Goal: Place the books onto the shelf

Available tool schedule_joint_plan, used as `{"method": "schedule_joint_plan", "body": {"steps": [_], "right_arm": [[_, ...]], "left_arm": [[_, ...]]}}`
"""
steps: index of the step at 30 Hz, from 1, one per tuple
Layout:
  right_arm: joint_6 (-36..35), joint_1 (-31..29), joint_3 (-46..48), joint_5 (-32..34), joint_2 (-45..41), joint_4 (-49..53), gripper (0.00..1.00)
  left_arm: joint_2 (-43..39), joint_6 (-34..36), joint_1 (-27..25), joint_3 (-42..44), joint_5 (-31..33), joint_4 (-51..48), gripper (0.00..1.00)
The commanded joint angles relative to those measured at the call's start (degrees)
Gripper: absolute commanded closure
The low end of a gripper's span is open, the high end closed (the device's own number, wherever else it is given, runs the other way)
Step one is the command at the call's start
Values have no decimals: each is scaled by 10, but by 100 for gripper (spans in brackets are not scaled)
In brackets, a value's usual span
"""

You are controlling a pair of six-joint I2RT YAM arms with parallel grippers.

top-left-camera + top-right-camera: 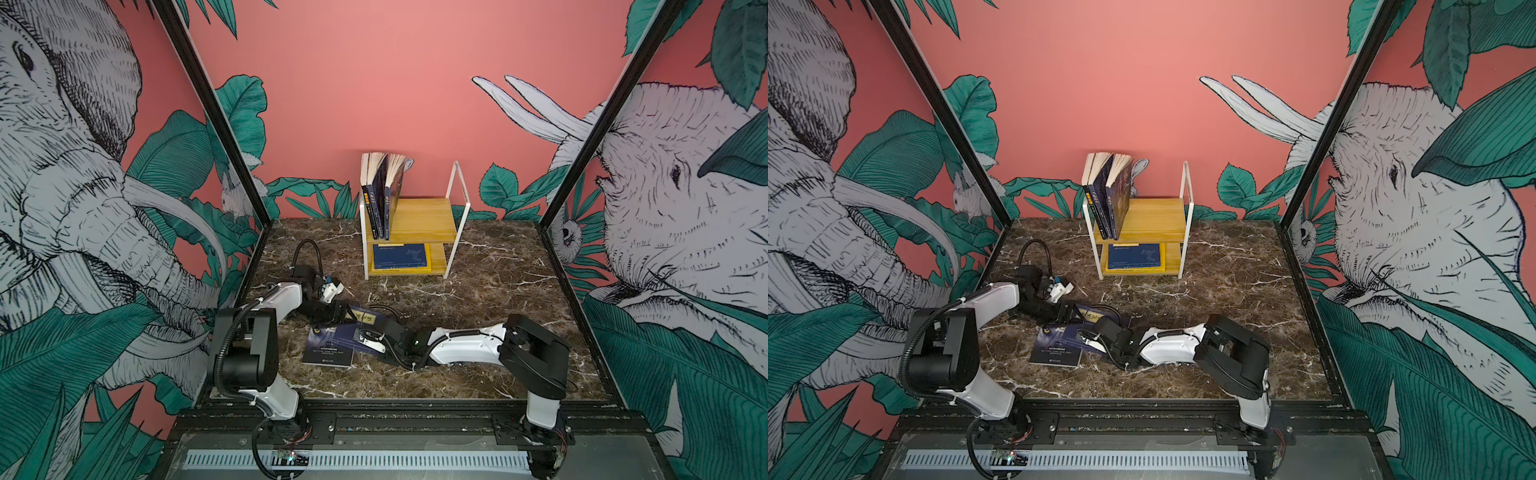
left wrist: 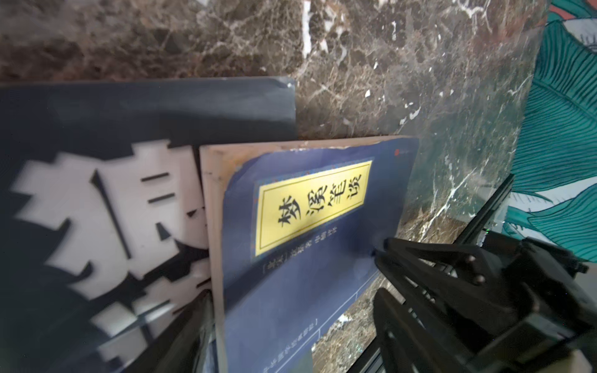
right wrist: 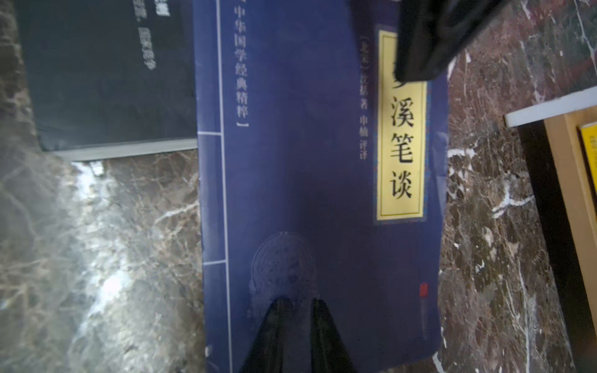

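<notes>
Lying on the marble worktop (image 1: 490,291), well short of the shelf (image 1: 424,220) where three books (image 1: 380,195) already stand on the upper board, the navy book (image 3: 307,161) partly overlaps the black book (image 1: 328,353). It looks light, floppy and slick, with its cover curling off the pages, so grip the whole page block. The left pincer (image 2: 381,274) sits part-open astride its edge. The right pincer (image 3: 298,305), nearly closed, rests its tips on the cover.
</notes>
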State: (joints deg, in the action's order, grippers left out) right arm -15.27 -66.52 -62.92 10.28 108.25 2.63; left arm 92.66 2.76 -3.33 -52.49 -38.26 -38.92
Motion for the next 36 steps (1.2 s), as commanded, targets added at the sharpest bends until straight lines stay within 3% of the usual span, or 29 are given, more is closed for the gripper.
{"method": "schedule_joint_plan", "body": {"steps": [1,4,14,17,19,22,24,34,36], "right_arm": [[-19,5,-16,0,16,11,83],[-21,7,-26,-12,23,21,83],[-23,11,-25,-21,23,20,84],[-23,12,-24,-21,27,18,84],[-22,12,-26,-21,25,18,84],[-23,13,-23,-22,25,17,84],[-24,14,-20,-20,27,14,85],[-37,14,-17,-19,46,18,87],[-34,15,-10,-23,30,15,84]], "left_arm": [[-2,-47,-3,-1,-74,11,34],[-19,-80,-6,2,-130,23,35],[-50,-98,-7,17,-150,41,44],[-36,-85,-8,16,-118,43,43],[-33,-64,-8,4,-46,25,34],[-41,-34,-8,-4,57,14,29],[-42,-26,-7,0,90,21,27],[25,-21,-38,-1,60,20,26],[33,-30,-40,-5,53,18,28]]}}
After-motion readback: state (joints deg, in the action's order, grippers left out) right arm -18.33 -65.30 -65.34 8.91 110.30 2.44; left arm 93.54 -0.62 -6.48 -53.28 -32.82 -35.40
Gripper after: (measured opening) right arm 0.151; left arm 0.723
